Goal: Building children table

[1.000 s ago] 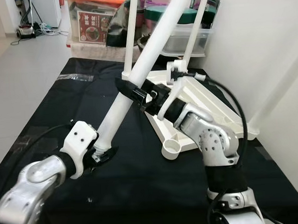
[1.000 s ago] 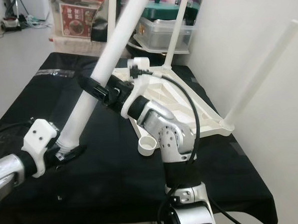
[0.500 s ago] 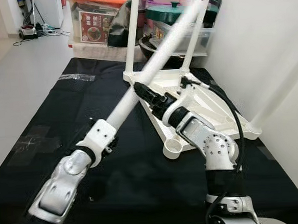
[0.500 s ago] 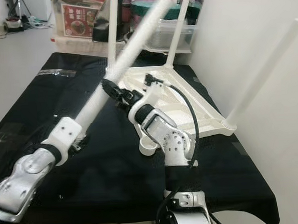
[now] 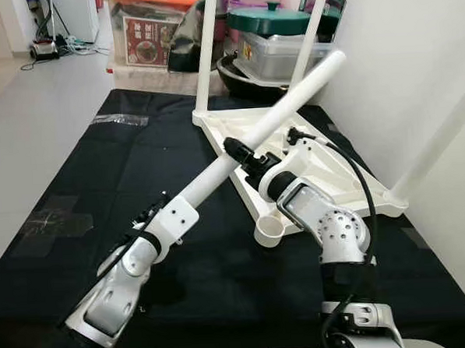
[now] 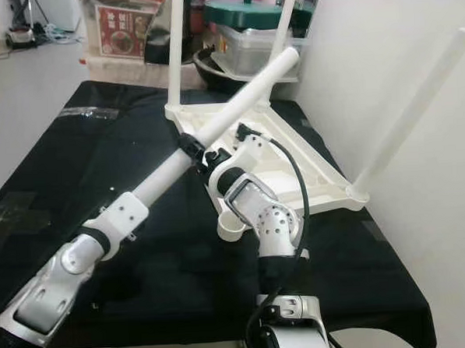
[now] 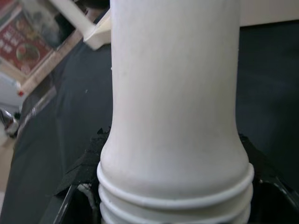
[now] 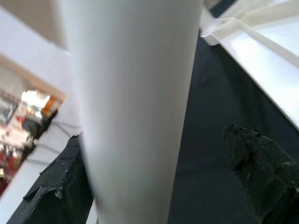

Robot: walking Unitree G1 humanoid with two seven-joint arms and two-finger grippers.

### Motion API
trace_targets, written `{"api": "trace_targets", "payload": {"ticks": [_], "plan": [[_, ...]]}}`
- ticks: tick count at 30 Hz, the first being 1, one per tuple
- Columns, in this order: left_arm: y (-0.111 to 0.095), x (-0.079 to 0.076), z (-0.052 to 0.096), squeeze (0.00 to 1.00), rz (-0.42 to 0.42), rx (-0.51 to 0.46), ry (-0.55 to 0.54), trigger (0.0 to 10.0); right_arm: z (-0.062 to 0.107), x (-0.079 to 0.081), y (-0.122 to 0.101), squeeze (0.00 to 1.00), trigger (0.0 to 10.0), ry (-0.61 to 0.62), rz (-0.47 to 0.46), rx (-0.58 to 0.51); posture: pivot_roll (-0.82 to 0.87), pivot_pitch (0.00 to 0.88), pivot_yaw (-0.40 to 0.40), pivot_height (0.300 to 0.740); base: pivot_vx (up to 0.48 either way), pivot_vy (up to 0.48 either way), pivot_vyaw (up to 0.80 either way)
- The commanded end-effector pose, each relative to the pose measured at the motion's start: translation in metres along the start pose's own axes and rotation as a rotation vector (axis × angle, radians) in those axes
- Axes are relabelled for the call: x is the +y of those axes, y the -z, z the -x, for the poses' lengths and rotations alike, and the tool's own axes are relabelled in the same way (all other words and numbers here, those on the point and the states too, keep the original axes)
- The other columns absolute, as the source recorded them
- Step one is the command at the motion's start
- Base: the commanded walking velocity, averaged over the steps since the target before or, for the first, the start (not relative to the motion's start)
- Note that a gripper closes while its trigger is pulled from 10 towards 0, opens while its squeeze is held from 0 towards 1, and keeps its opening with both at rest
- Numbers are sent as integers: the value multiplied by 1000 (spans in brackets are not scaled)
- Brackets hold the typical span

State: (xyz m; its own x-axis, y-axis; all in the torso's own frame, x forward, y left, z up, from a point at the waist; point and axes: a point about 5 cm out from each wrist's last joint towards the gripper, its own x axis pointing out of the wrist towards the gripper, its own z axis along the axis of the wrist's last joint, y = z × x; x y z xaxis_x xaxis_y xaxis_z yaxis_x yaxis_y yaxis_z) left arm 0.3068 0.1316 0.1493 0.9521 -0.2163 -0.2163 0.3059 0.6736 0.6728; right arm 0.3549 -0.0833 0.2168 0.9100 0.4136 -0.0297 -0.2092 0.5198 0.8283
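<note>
Black cloth (image 5: 76,174) covers the work surface, storage boxes (image 5: 151,34) behind. On it lies the upturned white tabletop (image 5: 326,173), 3 legs already standing in its corners; the near corner socket (image 5: 269,232) is still empty. The 4th leg (image 5: 250,146) is held slanted above the cloth: left gripper (image 5: 153,225) grasps its ridged lower end, right gripper (image 5: 243,154) is open around mid-shaft. Since 1 second ago the leg has tilted much flatter, and the left arm has stretched forward. Seating it remains.
</note>
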Motion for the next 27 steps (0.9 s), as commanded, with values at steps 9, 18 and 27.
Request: {"api": "trace_targets", "payload": {"ticks": [9,18,27], "plan": [[-18,-18,-1,0,-36,-84,65,10000,-22,68,38,0,10000,-165,-279,68,131,0,-167,740,0,0,0],[-18,-16,-1,0,-45,-90,67,10000,-18,64,51,0,0,-166,-182,129,132,0,-169,740,0,0,0],[-14,-11,1,0,-47,-82,56,10000,-16,55,50,0,0,-156,-153,158,133,0,-172,740,0,0,0]]}}
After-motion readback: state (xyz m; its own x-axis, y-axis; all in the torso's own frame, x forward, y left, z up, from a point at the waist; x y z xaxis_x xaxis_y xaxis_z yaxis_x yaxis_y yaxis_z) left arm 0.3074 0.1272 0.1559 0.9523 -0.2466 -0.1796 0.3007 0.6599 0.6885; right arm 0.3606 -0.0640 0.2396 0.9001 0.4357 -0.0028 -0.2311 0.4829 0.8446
